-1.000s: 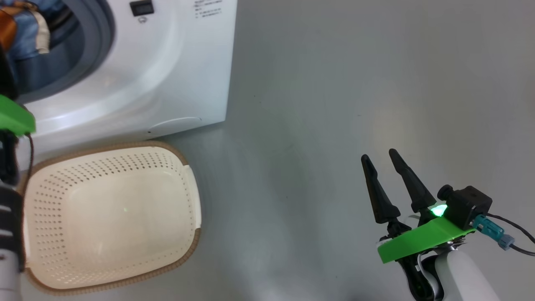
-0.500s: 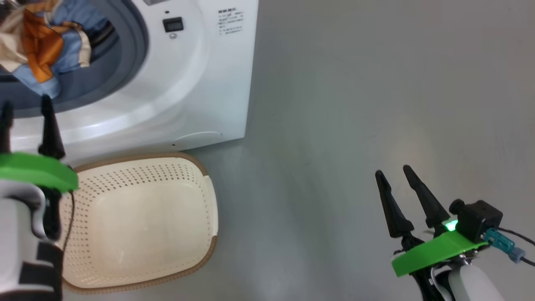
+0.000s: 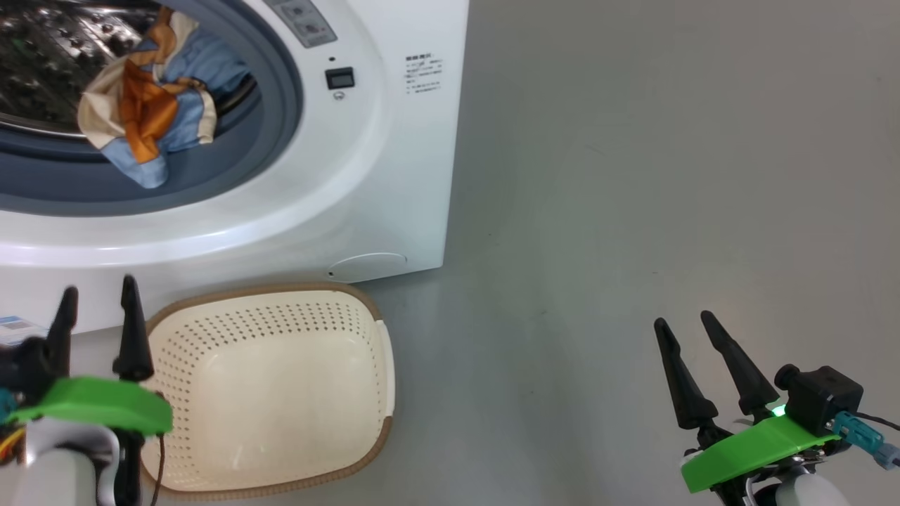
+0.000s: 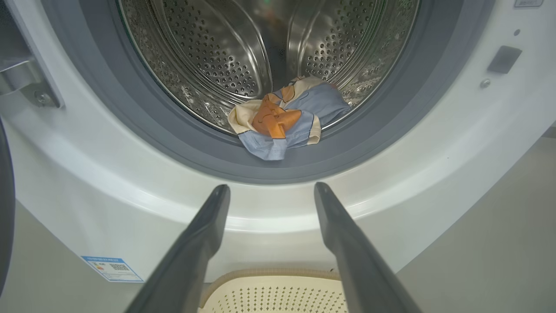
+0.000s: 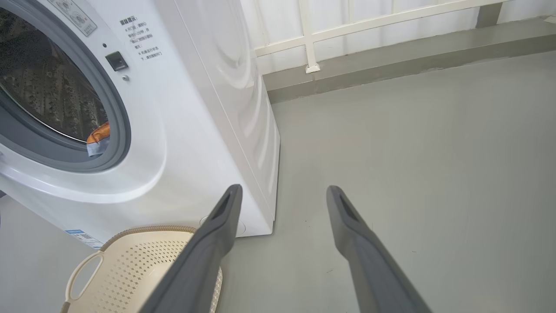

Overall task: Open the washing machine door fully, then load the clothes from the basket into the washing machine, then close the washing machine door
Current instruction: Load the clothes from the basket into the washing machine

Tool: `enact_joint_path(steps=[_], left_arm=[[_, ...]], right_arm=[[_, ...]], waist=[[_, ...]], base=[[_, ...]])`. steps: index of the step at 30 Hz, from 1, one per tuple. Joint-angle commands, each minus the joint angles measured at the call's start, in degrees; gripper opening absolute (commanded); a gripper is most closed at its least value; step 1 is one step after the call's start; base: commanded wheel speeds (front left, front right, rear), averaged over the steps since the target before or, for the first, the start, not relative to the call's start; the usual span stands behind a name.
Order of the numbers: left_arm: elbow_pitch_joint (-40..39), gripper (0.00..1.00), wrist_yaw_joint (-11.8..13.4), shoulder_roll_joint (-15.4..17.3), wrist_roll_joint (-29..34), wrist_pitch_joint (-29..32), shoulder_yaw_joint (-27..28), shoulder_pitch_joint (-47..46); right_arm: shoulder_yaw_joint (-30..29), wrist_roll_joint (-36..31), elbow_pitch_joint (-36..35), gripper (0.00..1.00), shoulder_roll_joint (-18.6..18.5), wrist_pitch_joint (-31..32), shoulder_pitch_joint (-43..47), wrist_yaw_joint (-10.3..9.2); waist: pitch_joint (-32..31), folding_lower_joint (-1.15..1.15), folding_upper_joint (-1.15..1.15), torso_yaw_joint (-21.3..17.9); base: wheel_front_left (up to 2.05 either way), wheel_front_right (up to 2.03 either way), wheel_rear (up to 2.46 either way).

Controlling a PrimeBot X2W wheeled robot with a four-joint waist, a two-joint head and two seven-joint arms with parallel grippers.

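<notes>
The left claw (image 3: pixel 98 287) has backed out of the drum mouth, where it was a second ago, and now hangs at about 8 o'clock in the head view, fingers apart and gripping nothing. The right claw (image 3: pixel 682 318), at 4 o'clock over bare floor, is likewise parted and empty. The basket (image 3: pixel 267 289) at 7 o'clock has nothing in it, so loading looks finished and only shutting the washing machine door (image 4: pixel 4 208) remains; I take it to be the dark curve at 9 o'clock in the left wrist view. The clothes (image 3: pixel 151 116) sit bunched at 10 o'clock on the front lip of the washing machine (image 3: pixel 394 176) drum, blue, cream and orange folds. One blue corner droops onto the grey gasket, where the door might pinch it.
</notes>
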Motion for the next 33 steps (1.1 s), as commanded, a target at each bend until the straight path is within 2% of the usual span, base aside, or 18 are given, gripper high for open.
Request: enact_joint_path(steps=[1, 15, 33], left_arm=[[-2.57, 1.0, -0.09, 1.35, 0.69, -0.32, 2.42, 1.62], [-12.43, 1.0, -0.09, -1.89, 1.56, -0.32, 6.08, 12.61], [-18.3, 1.0, -0.09, -4.79, 1.97, -0.32, 7.39, 20.67]], right_arm=[[0.77, -0.11, -1.4, 1.0, -1.05, -0.69, 0.93, 0.17], [0.33, -0.13, -1.67, 1.0, -1.63, -0.69, 1.53, 0.17], [-0.48, 0.1, -1.23, 1.0, -2.61, -0.69, 5.05, 0.17]], waist=[[-0.62, 0.0, 0.0, 0.71], [-0.93, 0.0, 0.0, 1.48], [-5.75, 0.0, 0.0, 3.04]], base=[[0.0, 0.0, 0.0], [0.0, 0.0, 0.0], [0.0, 0.0, 0.0]])
